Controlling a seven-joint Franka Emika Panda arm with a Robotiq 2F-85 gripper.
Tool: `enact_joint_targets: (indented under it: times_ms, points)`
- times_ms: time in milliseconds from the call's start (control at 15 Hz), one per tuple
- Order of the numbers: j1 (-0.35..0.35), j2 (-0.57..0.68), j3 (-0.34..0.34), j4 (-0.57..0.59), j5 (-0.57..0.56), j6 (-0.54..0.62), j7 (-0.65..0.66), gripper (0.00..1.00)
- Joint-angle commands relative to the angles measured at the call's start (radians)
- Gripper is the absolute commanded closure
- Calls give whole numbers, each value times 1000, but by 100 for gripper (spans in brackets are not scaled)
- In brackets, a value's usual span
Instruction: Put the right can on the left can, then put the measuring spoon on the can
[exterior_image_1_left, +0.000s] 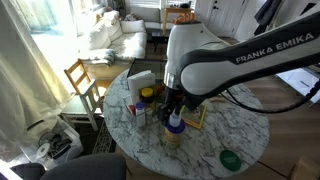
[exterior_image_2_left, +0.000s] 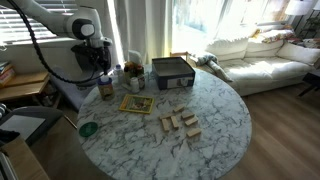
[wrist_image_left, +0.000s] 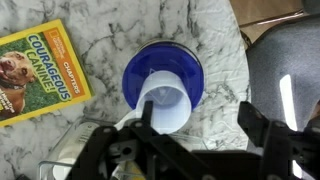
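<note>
In the wrist view the right can (wrist_image_left: 165, 62), with its dark blue top, stands on the marble table. The measuring spoon (wrist_image_left: 165, 105), a small white cup, rests on that blue top. My gripper (wrist_image_left: 197, 115) hangs directly above, jaws wide open, one finger beside the spoon's cup and the other out over bare table. In both exterior views the gripper (exterior_image_1_left: 175, 106) (exterior_image_2_left: 105, 70) hovers just over the blue-topped can.
A yellow-framed book (wrist_image_left: 40, 70) (exterior_image_2_left: 136, 103) lies beside the can. A green disc (exterior_image_1_left: 231, 159) (exterior_image_2_left: 88, 128) lies near the table edge. A grey box (exterior_image_2_left: 172, 72), jars (exterior_image_1_left: 147, 95) and several wooden blocks (exterior_image_2_left: 180, 124) are also on the round table.
</note>
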Motion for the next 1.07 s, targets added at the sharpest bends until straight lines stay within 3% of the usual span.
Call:
enact_joint_targets:
  times_ms: [0,133,400,600,1000]
  points:
    - [6,2,1,6,-8,14,0,4]
    - [7,-1,2,10,-5,13,0,9]
    - [7,-15,4,14,-1,13,-2,0]
    - [5,-44,-1,19,-19,-7,-9,0]
    - [-31,-153,1,24,-3,-75,-144,0]
